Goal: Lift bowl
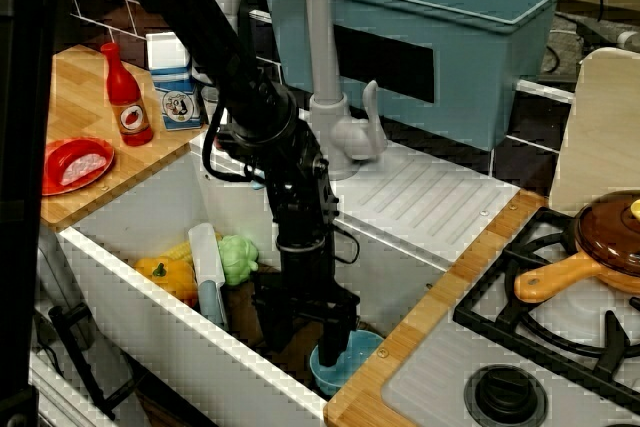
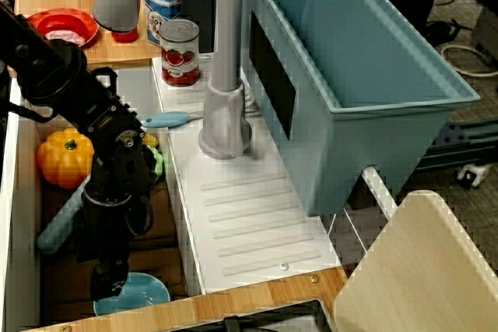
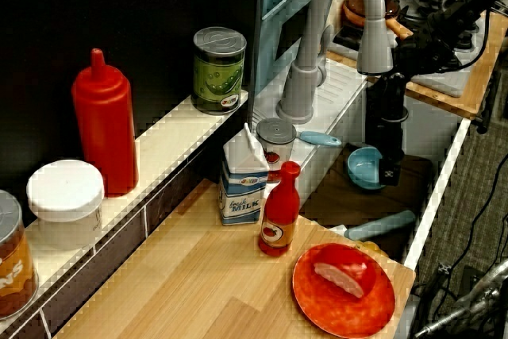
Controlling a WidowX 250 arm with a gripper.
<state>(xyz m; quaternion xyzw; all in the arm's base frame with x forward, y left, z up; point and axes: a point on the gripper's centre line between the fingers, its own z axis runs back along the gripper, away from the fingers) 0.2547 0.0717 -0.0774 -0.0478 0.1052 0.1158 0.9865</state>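
The bowl (image 1: 352, 359) sits on the dark floor of the sink (image 1: 130, 292), in the corner nearest the stove (image 1: 560, 347) and farthest from the red plate (image 1: 75, 165). It is light blue, upright, and partly covered by the arm in every view.

The end effector (image 1: 338, 347) points straight down into the sink and reaches the bowl's rim — one dark finger (image 1: 336, 345) appears to dip inside the bowl, on the side away from the faucet (image 1: 300, 47). The jaws are spread, not pinched on the rim. In the overhead view the end effector (image 2: 109, 281) overlaps the bowl (image 2: 140, 293) at its edge; in the side view the end effector (image 3: 387, 174) stands just beside the bowl (image 3: 363, 169), touching or nearly so. The bowl looks to be resting on the sink floor, not raised.

Other sink contents, relative to the bowl: an orange pumpkin-like toy (image 2: 64, 157) at the far end, a green leafy toy (image 1: 236, 257) between them, and a pale-blue-handled utensil (image 1: 208, 277) leaning along the near wall.

On the wooden desk (image 3: 198, 275) beyond the sink's far end — red plate with a pale piece of food, red sauce bottle (image 3: 279, 210), milk carton (image 3: 242, 184), tomato can (image 2: 179, 52). A large teal tub (image 1: 440, 27) stands behind the faucet.
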